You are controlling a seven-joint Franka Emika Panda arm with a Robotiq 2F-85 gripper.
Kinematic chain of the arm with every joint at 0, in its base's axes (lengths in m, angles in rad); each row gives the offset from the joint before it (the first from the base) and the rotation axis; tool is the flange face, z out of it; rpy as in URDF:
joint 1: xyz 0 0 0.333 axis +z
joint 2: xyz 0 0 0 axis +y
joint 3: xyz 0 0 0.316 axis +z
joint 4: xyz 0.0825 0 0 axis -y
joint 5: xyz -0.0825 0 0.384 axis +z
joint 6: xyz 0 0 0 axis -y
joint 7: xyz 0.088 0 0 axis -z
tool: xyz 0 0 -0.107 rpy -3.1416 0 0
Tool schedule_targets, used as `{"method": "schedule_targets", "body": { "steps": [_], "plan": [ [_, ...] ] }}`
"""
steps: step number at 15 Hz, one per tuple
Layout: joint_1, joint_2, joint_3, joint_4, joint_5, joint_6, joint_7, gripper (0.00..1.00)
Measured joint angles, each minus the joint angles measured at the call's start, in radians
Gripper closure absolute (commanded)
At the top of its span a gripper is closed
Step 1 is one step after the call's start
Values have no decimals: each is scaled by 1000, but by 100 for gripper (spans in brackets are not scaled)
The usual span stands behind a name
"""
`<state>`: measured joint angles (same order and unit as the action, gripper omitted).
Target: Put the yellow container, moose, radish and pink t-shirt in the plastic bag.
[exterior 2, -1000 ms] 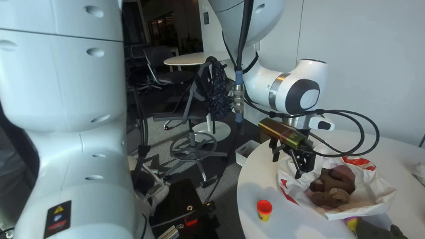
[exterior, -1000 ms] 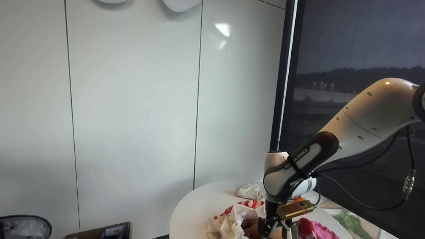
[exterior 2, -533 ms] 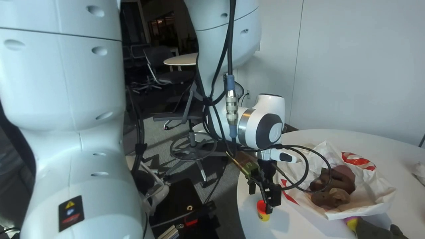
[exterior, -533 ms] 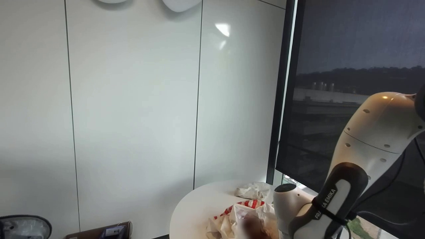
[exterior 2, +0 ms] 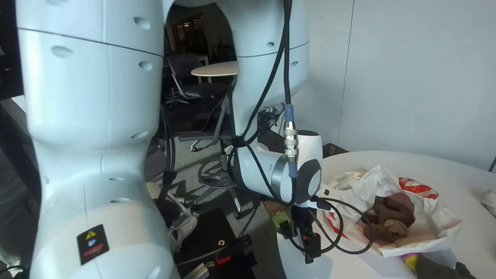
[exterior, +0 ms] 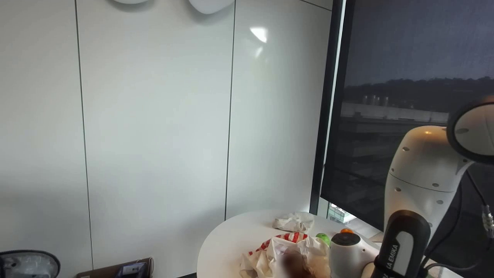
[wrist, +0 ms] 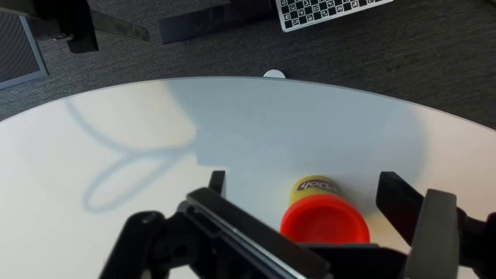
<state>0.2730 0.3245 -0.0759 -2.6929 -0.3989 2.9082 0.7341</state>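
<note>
Hand (wrist: 302, 184) spread wide, holding nothing, tub (wrist: 324, 217) upright on the worktop (wrist: 46, 182), lined up between the fingers (wrist: 399, 205) but closer to one, so probably shift that way before gripping.

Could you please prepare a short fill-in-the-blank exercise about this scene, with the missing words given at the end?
1. In the wrist view, the lid of the yellow container is coloured ____.
2. The gripper is not shut but ____.
3. In an exterior view, the colour of the soft toy inside the plastic bag is ____.
4. Under the yellow container, the table is coloured ____.

Missing words: red; open; brown; white.
</note>
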Motion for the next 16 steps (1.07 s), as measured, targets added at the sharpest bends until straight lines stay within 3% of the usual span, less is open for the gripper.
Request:
{"method": "schedule_targets", "body": {
  "steps": [5,6,7,15,16],
  "plan": [
    [82,97,-140,30,-78,133,75,0],
    [98,114,-159,43,-80,151,78,25],
    [112,130,-172,58,-80,167,80,25],
    [152,168,-174,133,-74,179,94,89],
    [155,164,-174,136,-74,175,95,70]
  ]
}}
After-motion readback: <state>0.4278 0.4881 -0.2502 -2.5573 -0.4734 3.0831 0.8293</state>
